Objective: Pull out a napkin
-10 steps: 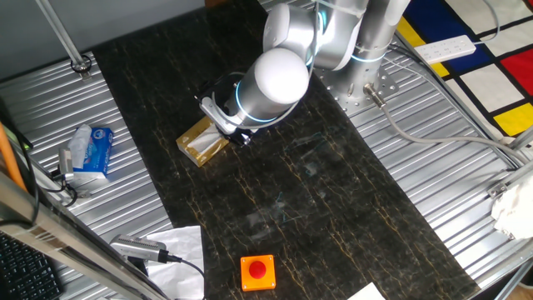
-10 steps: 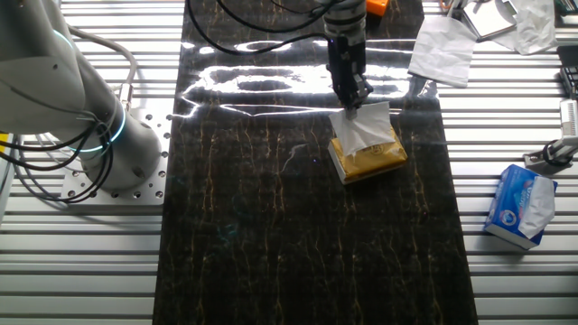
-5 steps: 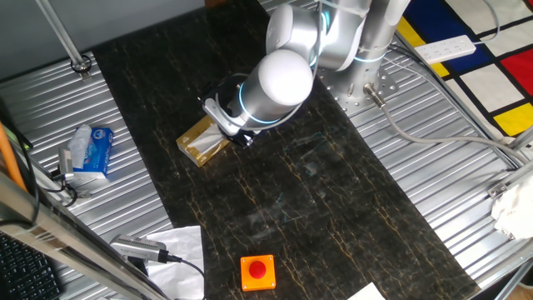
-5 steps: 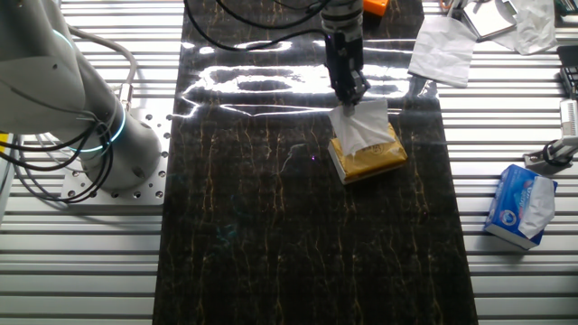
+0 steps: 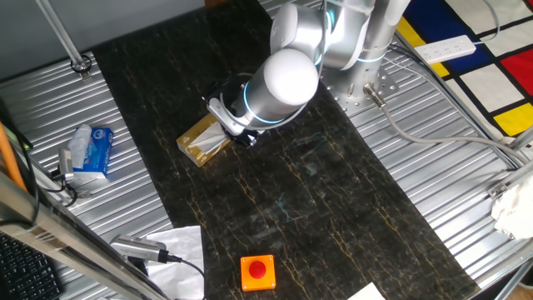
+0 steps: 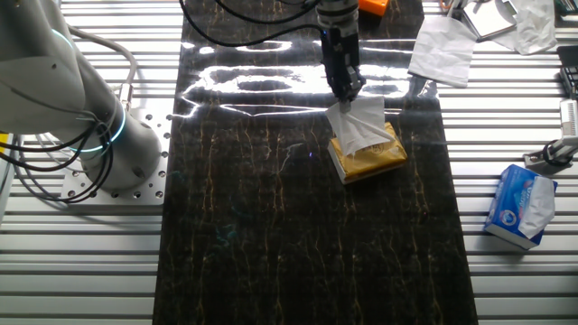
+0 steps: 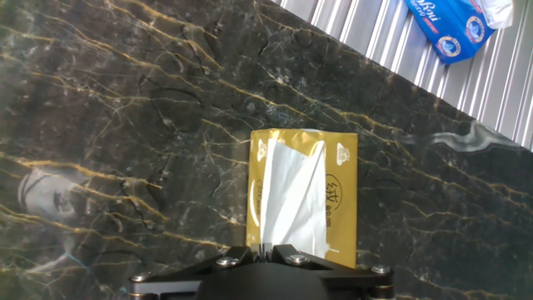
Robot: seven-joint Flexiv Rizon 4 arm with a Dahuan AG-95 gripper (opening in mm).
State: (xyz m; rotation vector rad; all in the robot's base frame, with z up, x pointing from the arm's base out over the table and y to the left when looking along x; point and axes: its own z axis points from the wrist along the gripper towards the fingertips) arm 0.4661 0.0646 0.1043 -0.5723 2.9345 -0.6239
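A gold-brown tissue box (image 6: 368,153) lies on the dark marble mat; it also shows in the hand view (image 7: 340,198) and in both fixed views (image 5: 202,140). A white napkin (image 6: 357,125) rises from the box's slot, stretched up to my gripper (image 6: 345,90). In the hand view the napkin (image 7: 290,196) runs from the box up into my gripper (image 7: 268,248), whose jaws are pinched shut on its top edge. The gripper hangs a little above the box, toward the far side. In one fixed view the arm's wrist hides only the napkin's upper end.
A blue-and-white tissue packet (image 6: 521,206) lies on the ribbed metal table at the right, also in the hand view (image 7: 455,25). A crumpled white cloth (image 6: 443,45) lies at the far right. An orange box with a red button (image 5: 257,272) sits near the mat's edge.
The gripper has drifted slightly to the side, and the napkin looks about the same. The box has not moved.
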